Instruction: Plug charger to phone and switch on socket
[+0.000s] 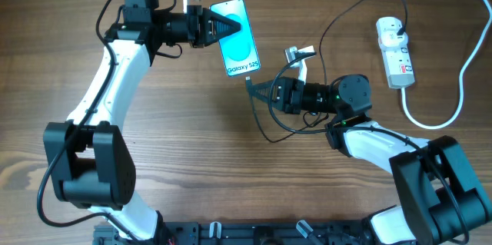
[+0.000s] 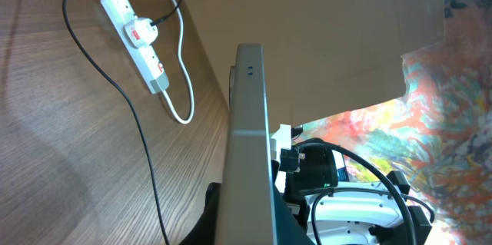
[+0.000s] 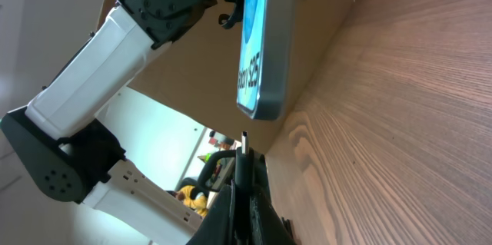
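Observation:
The phone (image 1: 240, 41) has a turquoise screen and a white "Galaxy S25" strip. My left gripper (image 1: 227, 24) is shut on its top end and holds it off the table; the left wrist view shows it edge-on (image 2: 247, 137). My right gripper (image 1: 261, 91) is shut on the plug of the thin black charger cable (image 1: 254, 107). Its metal tip (image 3: 244, 136) points at the phone's bottom edge (image 3: 261, 84), a short gap away. The white socket strip (image 1: 395, 51) lies at the right, with the charger's adapter plugged in.
A thick white cord (image 1: 461, 68) curves from the socket strip toward the table's right edge. The black cable (image 1: 338, 22) loops over the table between my right arm and the strip. The strip also shows in the left wrist view (image 2: 138, 41).

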Motion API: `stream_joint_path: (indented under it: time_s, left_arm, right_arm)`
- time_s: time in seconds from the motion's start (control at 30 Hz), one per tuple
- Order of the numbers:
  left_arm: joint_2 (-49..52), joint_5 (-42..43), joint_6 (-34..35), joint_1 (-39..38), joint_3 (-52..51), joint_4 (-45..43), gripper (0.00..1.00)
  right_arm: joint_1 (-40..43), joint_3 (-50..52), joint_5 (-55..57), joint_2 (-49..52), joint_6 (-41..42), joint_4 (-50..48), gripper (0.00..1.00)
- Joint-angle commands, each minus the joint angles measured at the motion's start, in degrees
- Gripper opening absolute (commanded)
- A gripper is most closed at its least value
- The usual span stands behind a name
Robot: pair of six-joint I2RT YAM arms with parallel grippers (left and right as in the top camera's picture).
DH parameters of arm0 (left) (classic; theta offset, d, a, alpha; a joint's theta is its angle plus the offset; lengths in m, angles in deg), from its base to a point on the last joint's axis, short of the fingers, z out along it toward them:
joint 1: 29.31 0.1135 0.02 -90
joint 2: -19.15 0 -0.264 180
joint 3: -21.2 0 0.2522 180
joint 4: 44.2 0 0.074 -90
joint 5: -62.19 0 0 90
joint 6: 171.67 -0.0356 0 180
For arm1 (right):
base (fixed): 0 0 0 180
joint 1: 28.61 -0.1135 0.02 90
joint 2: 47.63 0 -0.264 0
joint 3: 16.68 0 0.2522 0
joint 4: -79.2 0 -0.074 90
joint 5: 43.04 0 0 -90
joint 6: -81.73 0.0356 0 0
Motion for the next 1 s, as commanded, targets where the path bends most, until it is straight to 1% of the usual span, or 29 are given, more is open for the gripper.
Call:
stream_joint_path:
  time_s: [0.0, 0.67, 0.83, 0.97]
  left_arm:
    - [0.15, 2.6, -0.26, -0.33, 0.11, 0.15, 0.04]
    - [0.15, 3.37, -0.26, -0.33, 0.11, 0.17, 0.04]
    - [0.15, -0.28, -0.31, -0.33, 0.11, 2.99, 0.04]
    - [0.15, -0.46, -0.48, -0.33, 0.11, 3.21, 0.04]
  right_arm:
    - [-0.39, -0.07, 0.11, 0.63, -0.85, -0.33, 0.04]
    - [-0.39, -0.07, 0.81, 0.63, -1.01, -0.37, 0.04]
    - [-0.39, -0.09, 0.81, 0.63, -1.01, -0.39, 0.04]
    - [-0.39, -0.09, 0.87, 0.63, -1.03, -0.37, 0.04]
